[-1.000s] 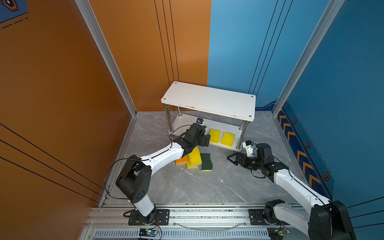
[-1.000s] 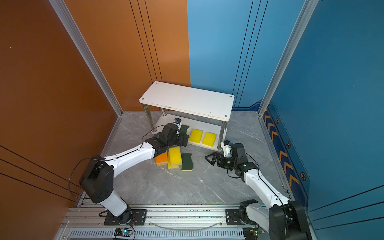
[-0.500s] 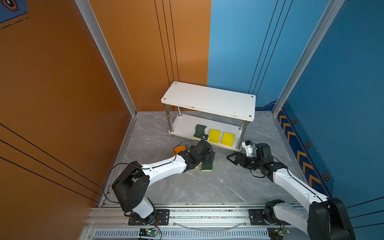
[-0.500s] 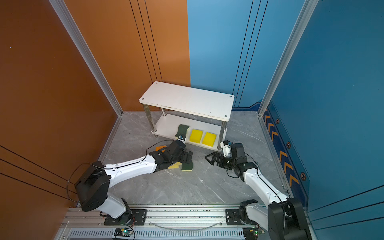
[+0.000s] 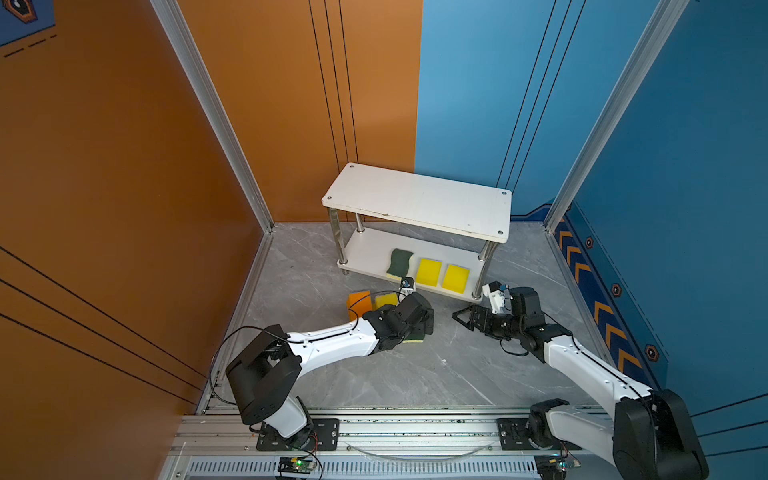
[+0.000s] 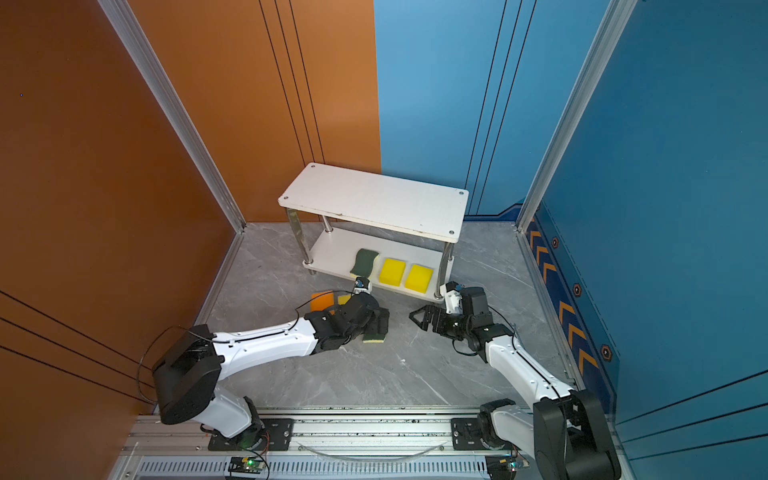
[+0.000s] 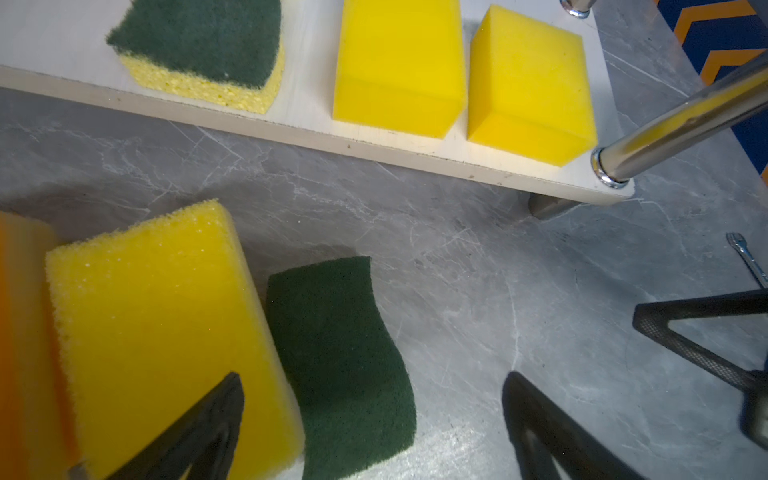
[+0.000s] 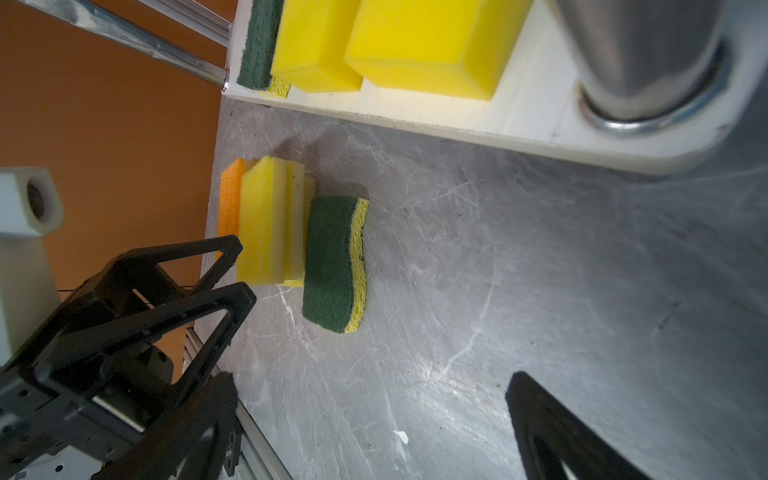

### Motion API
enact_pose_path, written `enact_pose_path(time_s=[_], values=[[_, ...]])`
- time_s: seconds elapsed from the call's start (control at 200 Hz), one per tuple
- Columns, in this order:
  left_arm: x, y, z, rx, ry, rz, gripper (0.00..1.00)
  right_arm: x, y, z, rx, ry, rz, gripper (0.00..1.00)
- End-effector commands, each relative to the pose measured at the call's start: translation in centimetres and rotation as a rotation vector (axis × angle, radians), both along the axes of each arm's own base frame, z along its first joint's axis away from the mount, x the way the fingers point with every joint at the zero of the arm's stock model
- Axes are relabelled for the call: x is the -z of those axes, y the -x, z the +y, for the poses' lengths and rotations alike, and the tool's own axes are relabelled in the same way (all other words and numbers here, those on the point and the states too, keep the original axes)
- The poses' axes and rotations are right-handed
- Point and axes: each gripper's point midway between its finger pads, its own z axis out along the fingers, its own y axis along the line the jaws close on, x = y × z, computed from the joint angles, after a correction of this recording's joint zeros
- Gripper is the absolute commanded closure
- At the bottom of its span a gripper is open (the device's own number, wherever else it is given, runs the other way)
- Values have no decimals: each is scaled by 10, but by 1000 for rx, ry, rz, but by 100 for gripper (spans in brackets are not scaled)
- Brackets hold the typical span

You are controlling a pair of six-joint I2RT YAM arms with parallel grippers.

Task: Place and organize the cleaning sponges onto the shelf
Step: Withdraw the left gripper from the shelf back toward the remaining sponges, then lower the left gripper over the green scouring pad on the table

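1. The grey marbled tabletop [image 5: 415, 374] carries everything, with orange and blue walls round it.
2. The shelf [image 5: 419, 199] stands at the back; its top board is bare in both top views.
3. The left gripper [image 7: 370, 415] hangs low over the loose sponges in front of the shelf, its jaws spread wide and holding nothing. One of its fingers [image 7: 199, 432] lies over the yellow sponge [image 7: 158, 332].
4. The right gripper [image 5: 467, 318] sits near the shelf's right front leg, jaws fully apart and empty.
5. On the lower board [image 7: 307, 124] lie a green scouring pad [image 5: 400, 262] and two yellow blocks [image 5: 429, 272], side by side in a row near the front edge.
6. On the tabletop, beside an orange sponge, the yellow sponge lies on another yellow one; a second green scouring pad [image 7: 340, 357] lies flat just beside it.
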Motion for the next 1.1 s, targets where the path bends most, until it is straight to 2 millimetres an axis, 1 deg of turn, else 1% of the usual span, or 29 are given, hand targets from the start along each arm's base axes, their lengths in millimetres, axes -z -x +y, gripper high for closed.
enact_pose_path(time_s=[0.0, 0.09, 0.17, 0.185, 0.23, 0.401, 0.526, 0.656, 0.676, 0.776, 0.991, 1.097], values=[[0, 3, -6, 6, -19, 1, 2, 3, 2, 2, -10, -17, 6, 0], [-5, 3, -12, 20, -27, -11, 3, 5, 2, 2, -12, -17, 7, 0], [1, 6, -13, 29, -44, -3, 2, 3, 1, 3, -12, -18, 1, 0], [-9, 2, -20, 32, -24, -17, 2, 4, 1, 3, -12, -18, 2, 0], [-10, 3, -25, 43, -20, -17, 2, 5, 1, 3, -12, -19, 7, 0], [-8, 6, -40, 91, -21, -9, 2, 6, 1, 3, -13, -20, 10, 0], [0, 8, -47, 105, -20, 17, 2, 7, 1, 4, -15, -22, 11, 0], [9, 5, -49, 91, -26, 39, 2, 9, 1, 4, -16, -24, 17, 0], [15, 8, -45, 91, -52, 61, 3, 9, 1, 4, -16, -24, 18, 0], [22, 7, -44, 82, -75, 87, 2, 8, 0, 4, -16, -26, 14, 0], [36, 9, -49, 90, -85, 129, 2, 9, 1, 4, -16, -26, 16, 0], [39, 9, -43, 66, -102, 138, 2, 9, 1, 4, -17, -26, 16, 0]])
